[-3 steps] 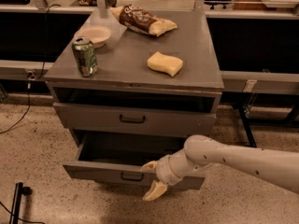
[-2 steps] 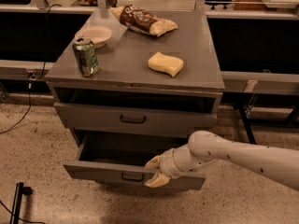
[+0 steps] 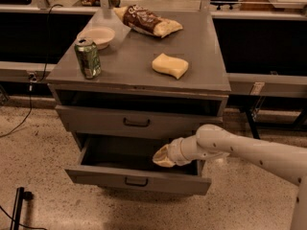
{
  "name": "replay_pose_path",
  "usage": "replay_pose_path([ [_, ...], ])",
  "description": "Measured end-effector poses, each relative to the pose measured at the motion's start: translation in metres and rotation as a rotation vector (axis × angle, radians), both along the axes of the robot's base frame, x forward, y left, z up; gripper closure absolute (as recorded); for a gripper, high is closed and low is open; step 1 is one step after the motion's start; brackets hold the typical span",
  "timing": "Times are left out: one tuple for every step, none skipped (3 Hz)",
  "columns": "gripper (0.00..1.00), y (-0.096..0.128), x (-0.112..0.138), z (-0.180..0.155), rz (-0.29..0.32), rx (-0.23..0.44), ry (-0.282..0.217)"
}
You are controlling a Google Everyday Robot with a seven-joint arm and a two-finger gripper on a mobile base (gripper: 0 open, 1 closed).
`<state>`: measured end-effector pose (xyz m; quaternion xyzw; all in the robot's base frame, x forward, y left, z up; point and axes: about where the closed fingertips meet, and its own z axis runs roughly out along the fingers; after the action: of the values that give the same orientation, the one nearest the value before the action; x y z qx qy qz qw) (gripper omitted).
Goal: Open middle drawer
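The middle drawer [image 3: 96,176] is a grey metal drawer with a small black bar handle [image 3: 135,181]. It stands pulled out from the cabinet, and its dark inside is visible. The upper drawer [image 3: 96,121] above it is closed. The lowest drawer is hidden beneath the open one. My gripper [image 3: 162,157] is on a white arm coming in from the right. It hovers over the right part of the open drawer, above and behind the drawer front and clear of the handle.
The cabinet top [image 3: 139,56] holds a green can [image 3: 88,57], a white bowl [image 3: 99,35], a snack bag [image 3: 147,21] and a yellow sponge [image 3: 170,65]. Low benches run behind the cabinet on both sides. A black cable [image 3: 19,123] lies on the speckled floor at left.
My gripper has come off the front of the middle drawer near its handle and moved back over the drawer's inside. The drawer stays pulled out as before.
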<state>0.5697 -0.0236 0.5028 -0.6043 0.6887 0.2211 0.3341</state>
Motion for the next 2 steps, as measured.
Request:
replay_pose_path([
  [1.0,-0.0007,0.0038,0.0012,-0.006,0.001,-0.005],
  [1.0,-0.0039,0.0046,-0.0081,-0.039,-0.023,-0.019],
])
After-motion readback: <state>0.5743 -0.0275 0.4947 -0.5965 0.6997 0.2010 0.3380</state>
